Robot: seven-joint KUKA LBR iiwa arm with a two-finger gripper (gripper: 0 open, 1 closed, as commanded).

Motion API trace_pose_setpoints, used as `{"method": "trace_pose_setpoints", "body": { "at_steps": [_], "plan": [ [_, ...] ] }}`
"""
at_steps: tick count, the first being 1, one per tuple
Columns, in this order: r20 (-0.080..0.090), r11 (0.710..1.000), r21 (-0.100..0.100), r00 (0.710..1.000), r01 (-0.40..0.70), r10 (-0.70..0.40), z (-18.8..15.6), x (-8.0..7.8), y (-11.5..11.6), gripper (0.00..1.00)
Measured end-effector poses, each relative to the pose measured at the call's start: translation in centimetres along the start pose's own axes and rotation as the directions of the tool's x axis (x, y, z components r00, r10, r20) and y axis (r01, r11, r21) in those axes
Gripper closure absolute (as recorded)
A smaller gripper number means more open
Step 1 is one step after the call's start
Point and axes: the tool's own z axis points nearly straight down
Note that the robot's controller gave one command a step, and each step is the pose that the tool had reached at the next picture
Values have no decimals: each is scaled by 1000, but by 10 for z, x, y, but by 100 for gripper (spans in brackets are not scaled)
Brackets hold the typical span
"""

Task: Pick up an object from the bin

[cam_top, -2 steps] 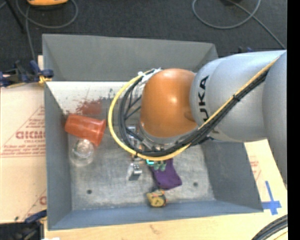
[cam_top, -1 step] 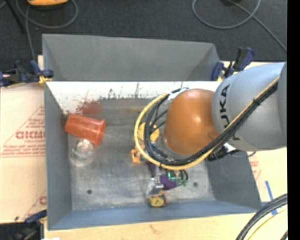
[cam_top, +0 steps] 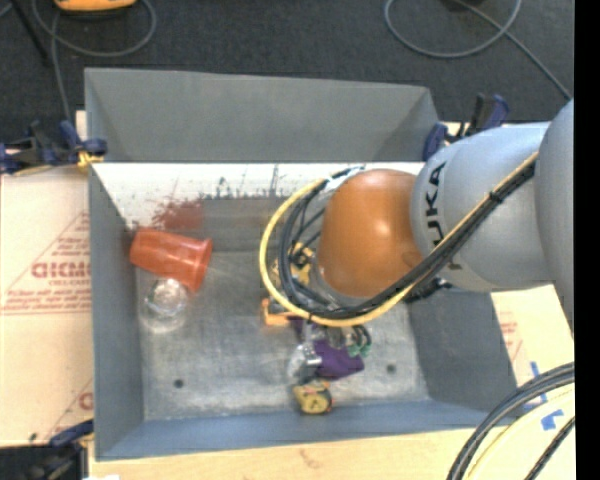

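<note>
Grey bin (cam_top: 112, 318), contents:
- Orange cup (cam_top: 170, 255), on its side, well left of the tool (cam_top: 315, 353).
- Clear cup (cam_top: 163, 301), touching the orange cup, equally far left.
- Small orange piece (cam_top: 274, 314), just left of the tool.
- Tool: low over the floor; open or closed cannot be told.
- Yellowish lump (cam_top: 313, 399), just nearer the front wall than the tool.
- Purple thing (cam_top: 338, 360), at the tool's right side; whether gripped, unclear.

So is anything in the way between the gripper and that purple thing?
Nothing I can see. The gripper is right down beside the purple thing near the front wall of the bin. A small orange piece and a yellowish piece lie close by, but off to the sides, not between them.
</note>
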Motion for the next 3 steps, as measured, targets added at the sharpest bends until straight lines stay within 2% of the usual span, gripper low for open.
{"method": "trace_pose_setpoints", "body": {
  "at_steps": [1, 2, 3],
  "plan": [
    [-1, 1000, -3, 1000, 6, -6, 8, -27, -21, 0],
    [-2, 996, -1, 996, -91, 91, -4, -40, -50, 0],
    [34, 999, 2, 998, 51, -51, 39, -99, -89, 100]
  ]
}}
